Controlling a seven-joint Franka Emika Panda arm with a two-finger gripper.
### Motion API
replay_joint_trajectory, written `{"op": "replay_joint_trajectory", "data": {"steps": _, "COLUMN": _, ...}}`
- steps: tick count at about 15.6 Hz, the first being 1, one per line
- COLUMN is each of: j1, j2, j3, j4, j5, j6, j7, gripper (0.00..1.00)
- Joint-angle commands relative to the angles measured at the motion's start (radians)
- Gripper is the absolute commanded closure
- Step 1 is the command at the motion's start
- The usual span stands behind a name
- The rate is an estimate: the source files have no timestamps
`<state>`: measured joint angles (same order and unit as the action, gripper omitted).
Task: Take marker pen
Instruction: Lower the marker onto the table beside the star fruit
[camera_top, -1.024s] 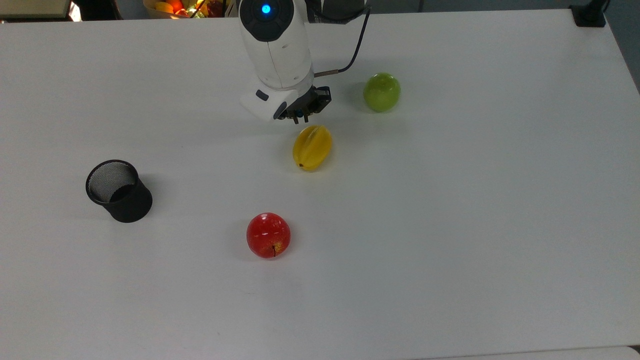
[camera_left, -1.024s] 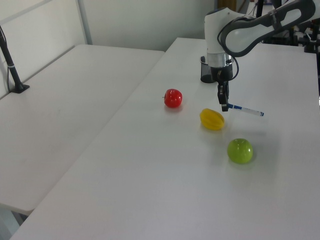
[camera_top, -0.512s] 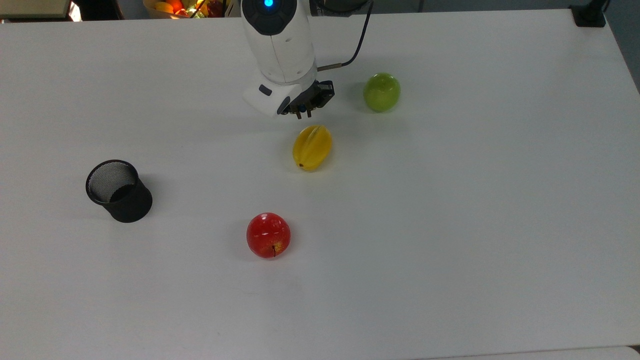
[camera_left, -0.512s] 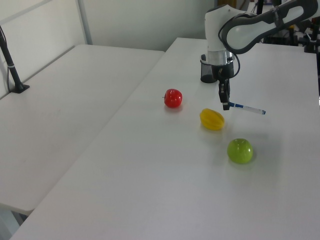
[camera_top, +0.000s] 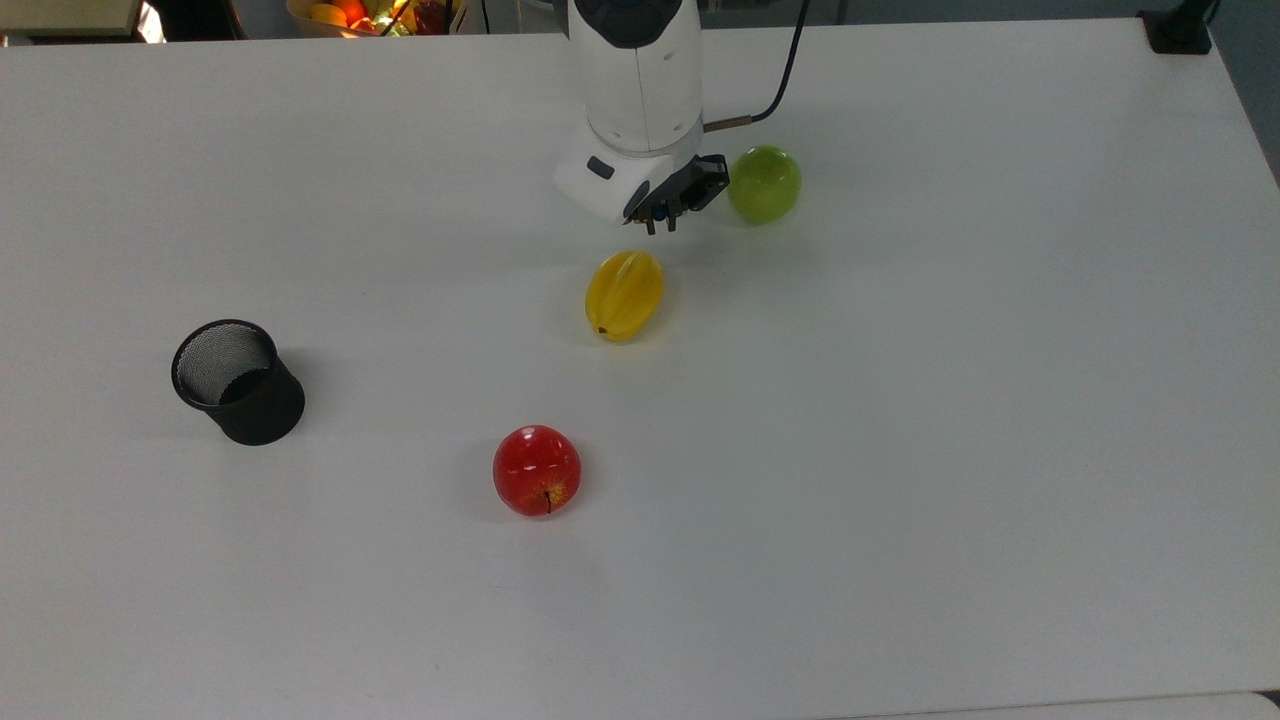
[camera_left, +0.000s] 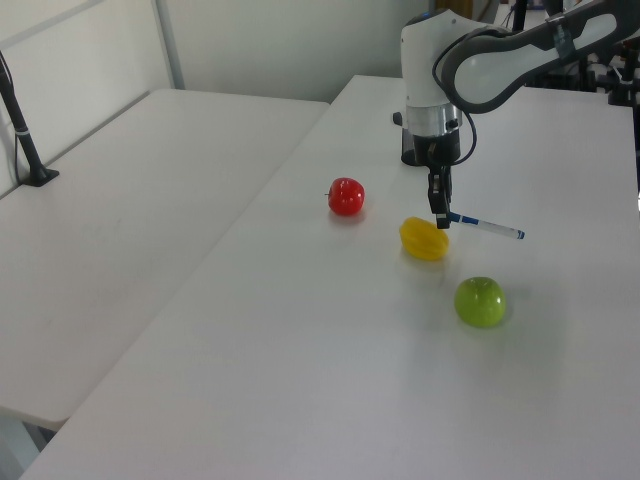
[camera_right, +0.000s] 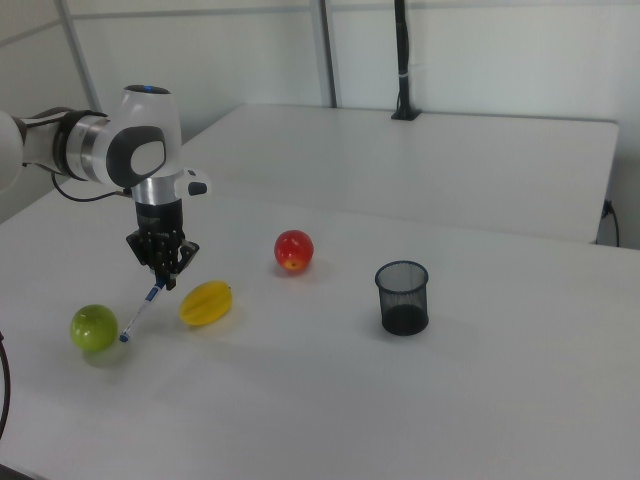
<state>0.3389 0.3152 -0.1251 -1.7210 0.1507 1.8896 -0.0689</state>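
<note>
gripper (camera_left: 438, 219) closed on the blue-capped end of the marker pen (camera_left: 485, 226), holding it clear of the white counter (camera_left: 330, 330). in the left view, pen sticking out level toward the left view's right, above the gap between the yellow starfruit (camera_left: 424, 238) and the green apple (camera_left: 480, 301). in the right view, pen (camera_right: 141, 311) slanting down from the gripper (camera_right: 160, 281) toward the green apple (camera_right: 93, 327), touching neither fruit. further along the counter, a red apple (camera_right: 293, 250) and, well apart, a black mesh cup (camera_right: 402, 297), upright.
</note>
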Motion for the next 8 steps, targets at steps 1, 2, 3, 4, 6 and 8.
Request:
{"op": "replay_joint_trajectory", "data": {"steps": 1, "j1": 0.037, "j2": 0.036, "j3": -0.004, "j4": 0.011, "j5": 0.000, "j6": -0.007, "j7": 0.044, "gripper": 0.98}}
{"op": "replay_joint_trajectory", "data": {"steps": 2, "j1": 0.045, "j2": 0.053, "j3": -0.004, "j4": 0.012, "j5": -0.009, "j6": 0.020, "j7": 0.072, "gripper": 0.97}}
{"op": "replay_joint_trajectory", "data": {"steps": 3, "j1": 0.049, "j2": 0.067, "j3": -0.002, "j4": 0.011, "j5": -0.010, "j6": 0.061, "j7": 0.102, "gripper": 0.96}}
{"op": "replay_joint_trajectory", "data": {"steps": 4, "j1": 0.051, "j2": 0.088, "j3": 0.007, "j4": 0.011, "j5": -0.013, "j6": 0.095, "j7": 0.133, "gripper": 0.95}}
{"op": "replay_joint_trajectory", "data": {"steps": 6, "j1": 0.051, "j2": 0.116, "j3": 0.015, "j4": 0.012, "j5": -0.023, "j6": 0.140, "j7": 0.190, "gripper": 0.92}}
{"op": "replay_joint_trajectory", "data": {"steps": 8, "j1": 0.051, "j2": 0.120, "j3": 0.016, "j4": 0.011, "j5": -0.037, "j6": 0.148, "j7": 0.198, "gripper": 0.84}}
